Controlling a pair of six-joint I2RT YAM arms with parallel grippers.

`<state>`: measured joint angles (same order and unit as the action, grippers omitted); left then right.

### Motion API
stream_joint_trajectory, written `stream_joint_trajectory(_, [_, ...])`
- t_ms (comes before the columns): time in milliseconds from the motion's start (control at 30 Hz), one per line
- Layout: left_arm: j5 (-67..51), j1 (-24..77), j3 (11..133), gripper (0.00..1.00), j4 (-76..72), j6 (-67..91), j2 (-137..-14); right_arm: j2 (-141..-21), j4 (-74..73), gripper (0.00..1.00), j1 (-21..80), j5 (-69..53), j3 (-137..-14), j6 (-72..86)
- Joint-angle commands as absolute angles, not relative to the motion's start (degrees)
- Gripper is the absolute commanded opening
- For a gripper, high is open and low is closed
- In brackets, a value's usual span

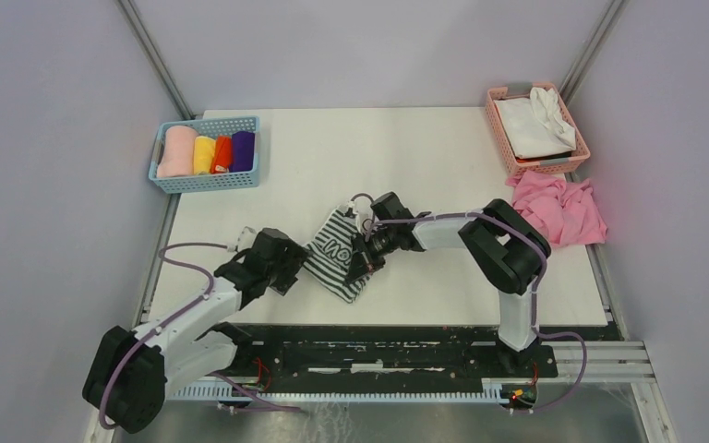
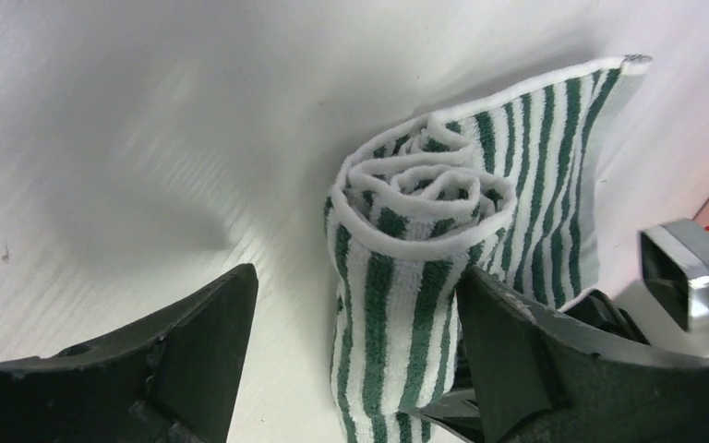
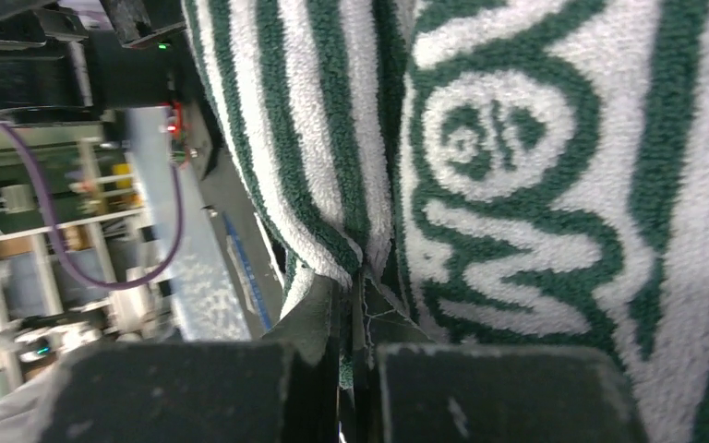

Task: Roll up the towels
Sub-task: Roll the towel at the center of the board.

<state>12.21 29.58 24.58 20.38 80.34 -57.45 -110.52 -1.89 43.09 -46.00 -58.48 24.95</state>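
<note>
While right claw [image 3: 355, 300] pinches edge, striped towel [image 2: 425, 240] sits loosely coiled.

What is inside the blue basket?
The blue basket holds four rolls side by side: pink roll, yellow roll, orange roll, purple roll. Anything beneath them is covered.

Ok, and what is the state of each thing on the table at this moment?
striped towel: partly rolled, one flap loose
left fingers: open, roll end between them
right fingers: shut on striped towel
blue basket: holds four rolled cloths
pink basket: holds loose white cloth
pink cloth: crumpled, unrolled
</note>
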Motion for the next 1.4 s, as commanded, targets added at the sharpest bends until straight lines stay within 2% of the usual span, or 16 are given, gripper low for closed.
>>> stream_joint_trajectory(0, [6.83,24.94,21.85,0.86,15.78,73.33,-53.72,-117.15,-0.06,0.0,40.58,-53.42,-57.37,29.72])
stream_joint_trajectory(133, [0.21,21.03,19.86,0.87,9.98,70.59,-52.49,-120.24,-1.04,0.01,39.19,-54.46,-57.68,30.01])
stream_joint_trajectory(300, [-4.89,20.52,22.48,0.88,4.62,67.22,-57.16,-122.99,-2.75,0.01,38.68,-54.03,-59.03,30.19])
stream_joint_trajectory(433, [-6.5,20.51,24.66,0.84,2.09,64.93,-62.35,-123.92,-5.5,0.01,38.3,-52.54,-60.24,28.47])
stream_joint_trajectory(567, [-5.18,20.45,26.62,0.72,1.1,63.32,-67.55,-122.92,-9.54,0.03,38.33,-50.3,-61.05,24.6])
stream_joint_trajectory(700, [-3.68,20.55,29.93,0.45,5.56,61.34,-72.19,-119.4,-11.97,0.07,38.45,-47.54,-60.44,22.2])
stream_joint_trajectory(800, [-2.32,20.63,31.94,0.27,10.01,60.94,-73.32,-115.1,-12.54,0.16,38.86,-44.34,-59.62,21.36])
stream_joint_trajectory(933, [-0.77,21.07,33.32,0.13,14.16,61.46,-73.22,-108.3,-17.05,0.27,40.16,-37.85,-59.88,17.55])
stream_joint_trajectory(967, [-0.31,21.22,33.65,0.11,14.94,61.63,-73.19,-106.46,-18.19,0.32,40.46,-36.0,-60.01,16.75])
stream_joint_trajectory(1000, [-0.01,21.35,33.92,0.1,15.81,61.76,-73.21,-104.55,-19.06,0.38,40.8,-33.75,-59.94,15.99])
stream_joint_trajectory(1167, [0.84,21.79,34.29,0.08,17.76,63.36,-73.78,-94.63,-23.83,0.54,45.37,-19.71,-60.8,11.25])
stream_joint_trajectory(1367, [1.25,22.28,34.11,0.08,18.01,64.55,-74.47,-86.58,-24.8,0.66,57.0,-0.11,-61.78,6.01])
